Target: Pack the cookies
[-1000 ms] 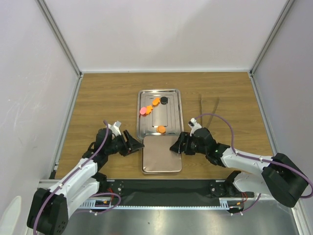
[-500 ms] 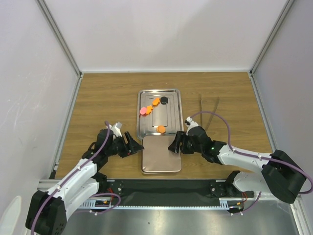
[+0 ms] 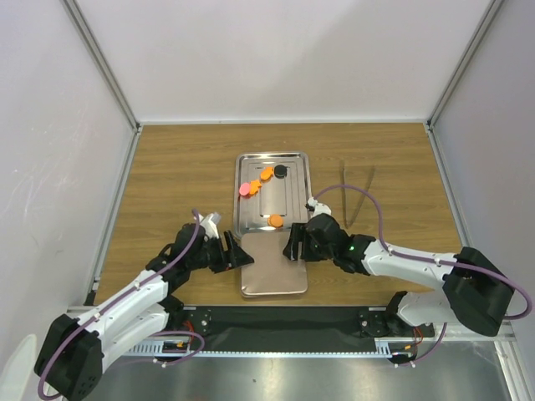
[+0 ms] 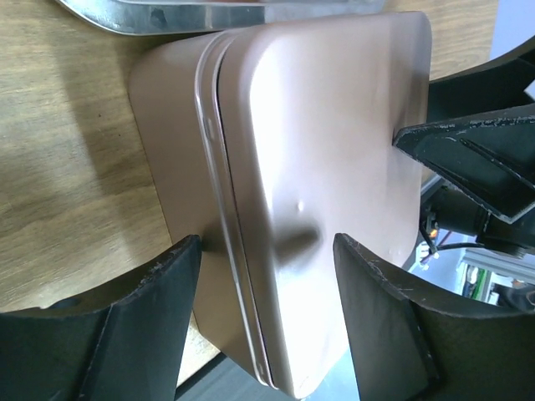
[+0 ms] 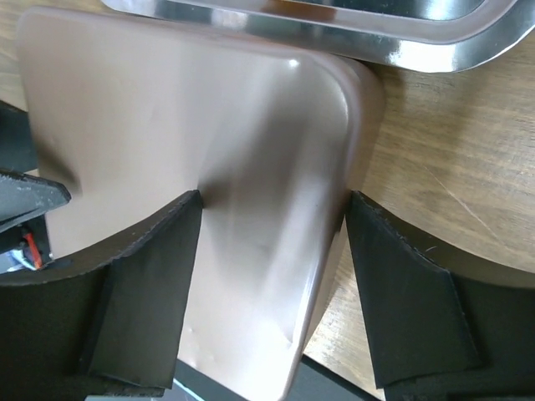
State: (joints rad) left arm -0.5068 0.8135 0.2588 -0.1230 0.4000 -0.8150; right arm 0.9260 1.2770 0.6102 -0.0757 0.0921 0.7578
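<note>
I have the left gripper (image 3: 233, 251) and right gripper (image 3: 292, 245) both spread wide astride opposite edges of the tin (image 3: 274, 267), clamping nothing, with the cookies (image 3: 266, 174) on the tray (image 3: 294, 190).

From my remote feed, the counter (image 3: 167, 167) is mid-brown wood grain. At its middle, the tray (image 3: 271, 155) is bare silvery metal, mirror-bright, with fine ribbed lines along its floor. Of the cookies (image 3: 266, 174) on it, I count three orange, one pink and one black. The tin (image 3: 274, 267) by the near edge is a plain dusty rose-beige with a soft sheen. The left gripper (image 3: 236, 253) and right gripper (image 3: 292, 245) are matt black. The arms (image 3: 414, 266) are white and black, with purple cables (image 3: 364, 194).
</note>
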